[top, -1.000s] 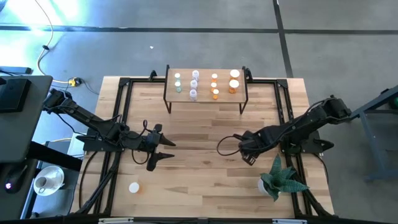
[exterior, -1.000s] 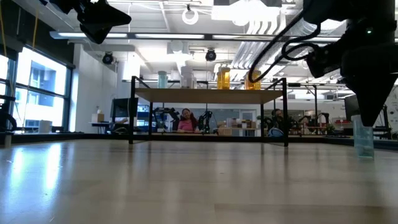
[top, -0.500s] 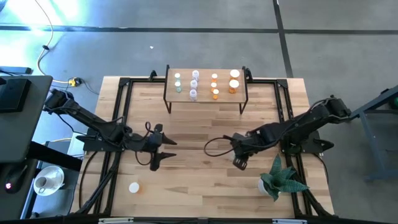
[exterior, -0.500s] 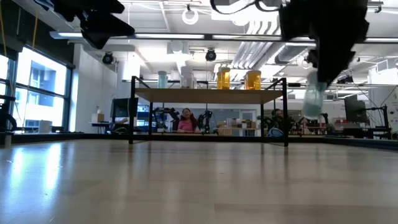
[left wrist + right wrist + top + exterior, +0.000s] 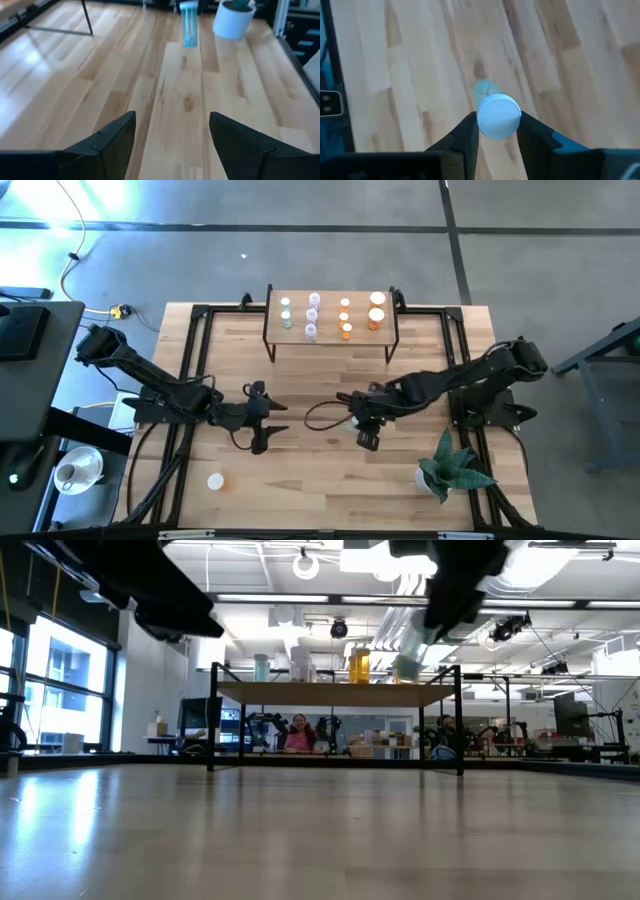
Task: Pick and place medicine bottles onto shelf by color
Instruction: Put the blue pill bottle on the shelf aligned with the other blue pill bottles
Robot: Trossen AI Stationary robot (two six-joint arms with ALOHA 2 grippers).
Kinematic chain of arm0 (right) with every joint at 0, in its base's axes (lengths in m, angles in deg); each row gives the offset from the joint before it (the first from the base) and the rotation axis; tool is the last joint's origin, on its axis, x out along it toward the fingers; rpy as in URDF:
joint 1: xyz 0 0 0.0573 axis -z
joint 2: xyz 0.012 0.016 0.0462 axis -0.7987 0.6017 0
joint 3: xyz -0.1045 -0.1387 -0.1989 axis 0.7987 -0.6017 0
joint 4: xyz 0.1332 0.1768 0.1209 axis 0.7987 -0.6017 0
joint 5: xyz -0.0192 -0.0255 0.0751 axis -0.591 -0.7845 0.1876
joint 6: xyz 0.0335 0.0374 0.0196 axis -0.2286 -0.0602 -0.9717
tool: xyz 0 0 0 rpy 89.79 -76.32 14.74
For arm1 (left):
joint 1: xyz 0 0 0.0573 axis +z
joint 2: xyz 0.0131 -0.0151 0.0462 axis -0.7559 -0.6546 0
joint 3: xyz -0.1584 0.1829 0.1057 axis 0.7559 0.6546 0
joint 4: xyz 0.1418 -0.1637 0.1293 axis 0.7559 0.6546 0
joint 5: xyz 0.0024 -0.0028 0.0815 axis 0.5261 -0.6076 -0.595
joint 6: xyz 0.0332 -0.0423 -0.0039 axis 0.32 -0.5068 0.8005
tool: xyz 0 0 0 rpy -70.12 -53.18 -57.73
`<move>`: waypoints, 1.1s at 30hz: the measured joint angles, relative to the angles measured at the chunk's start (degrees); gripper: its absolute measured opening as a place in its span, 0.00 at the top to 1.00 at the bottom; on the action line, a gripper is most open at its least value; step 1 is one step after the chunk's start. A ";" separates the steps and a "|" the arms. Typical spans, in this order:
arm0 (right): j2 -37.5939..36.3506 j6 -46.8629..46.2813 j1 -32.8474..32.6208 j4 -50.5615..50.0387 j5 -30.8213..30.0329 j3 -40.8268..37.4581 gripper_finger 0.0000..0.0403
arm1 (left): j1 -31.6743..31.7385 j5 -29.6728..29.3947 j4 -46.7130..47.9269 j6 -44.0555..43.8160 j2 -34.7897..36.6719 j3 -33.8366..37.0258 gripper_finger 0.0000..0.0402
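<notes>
Looking down, the right gripper hangs mid-table before the shelf. Low view: its pale green bottle rides clear of the tabletop. Right wrist view: fingers pinch the white-capped bottle. Left wrist view: left gripper spread wide.

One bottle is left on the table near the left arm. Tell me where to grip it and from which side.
The orange bottle seems to stand upright, white cap up, with bare wood around it. Probably best to come straight down with the open left gripper and close on the round sides just under the cap. Its height cannot be judged from here.
</notes>
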 joint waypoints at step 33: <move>19.57 20.36 6.56 -5.74 9.95 24.92 0.74 | 11.23 20.27 -33.93 6.19 -22.39 0.02 0.40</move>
